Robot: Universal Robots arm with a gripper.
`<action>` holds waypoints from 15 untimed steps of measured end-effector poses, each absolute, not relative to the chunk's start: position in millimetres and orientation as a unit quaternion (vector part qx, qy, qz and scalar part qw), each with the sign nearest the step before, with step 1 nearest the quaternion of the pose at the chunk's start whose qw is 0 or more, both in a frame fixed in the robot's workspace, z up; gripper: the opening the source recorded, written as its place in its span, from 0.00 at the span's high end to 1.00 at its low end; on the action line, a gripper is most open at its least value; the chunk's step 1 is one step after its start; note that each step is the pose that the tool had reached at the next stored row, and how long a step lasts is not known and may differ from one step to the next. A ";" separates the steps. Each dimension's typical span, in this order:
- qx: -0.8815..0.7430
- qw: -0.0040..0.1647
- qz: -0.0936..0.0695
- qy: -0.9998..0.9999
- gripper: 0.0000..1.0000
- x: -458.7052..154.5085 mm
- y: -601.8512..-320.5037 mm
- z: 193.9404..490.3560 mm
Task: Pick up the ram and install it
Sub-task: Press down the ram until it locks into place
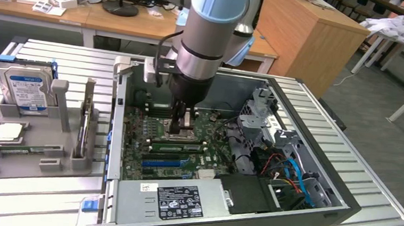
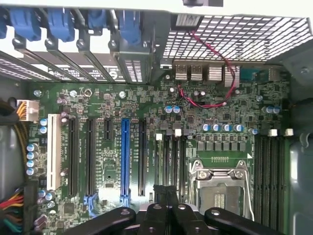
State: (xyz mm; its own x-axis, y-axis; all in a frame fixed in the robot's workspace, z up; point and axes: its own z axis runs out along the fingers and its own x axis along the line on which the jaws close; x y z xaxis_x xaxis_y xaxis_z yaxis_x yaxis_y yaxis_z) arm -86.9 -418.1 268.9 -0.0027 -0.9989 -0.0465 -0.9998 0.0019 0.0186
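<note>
Green strip, long and narrow, lies along the memory slots of the motherboard (image 1: 184,160): judged to be the ram (image 1: 174,146), about mid-board inside the case (image 1: 323,207), beside the empty processor socket (image 1: 167,125). Chips not readable. The gripper (image 1: 179,127) hangs straight down, tips just above the strip.

Wrist view: fingers (image 2: 155,210) drawn together over the slot bank between the socket and the blue slot (image 2: 124,156). They do not pinch the stick's top edge.

Judgement: seating goes well with the stick square to its slot, notch matched, and pressure even along its length, not at one end.
</note>
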 end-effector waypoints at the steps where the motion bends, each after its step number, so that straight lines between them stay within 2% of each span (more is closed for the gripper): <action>1: -0.706 0.010 0.023 0.708 0.89 -86.9 -418.0 270.7; 15: -0.706 0.010 0.023 0.708 0.89 -86.3 -418.1 279.3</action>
State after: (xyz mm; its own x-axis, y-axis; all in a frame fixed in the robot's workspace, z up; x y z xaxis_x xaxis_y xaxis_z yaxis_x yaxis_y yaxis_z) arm -86.3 -418.1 279.3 -0.0024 -0.9989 -0.0463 -0.9998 0.0016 0.0187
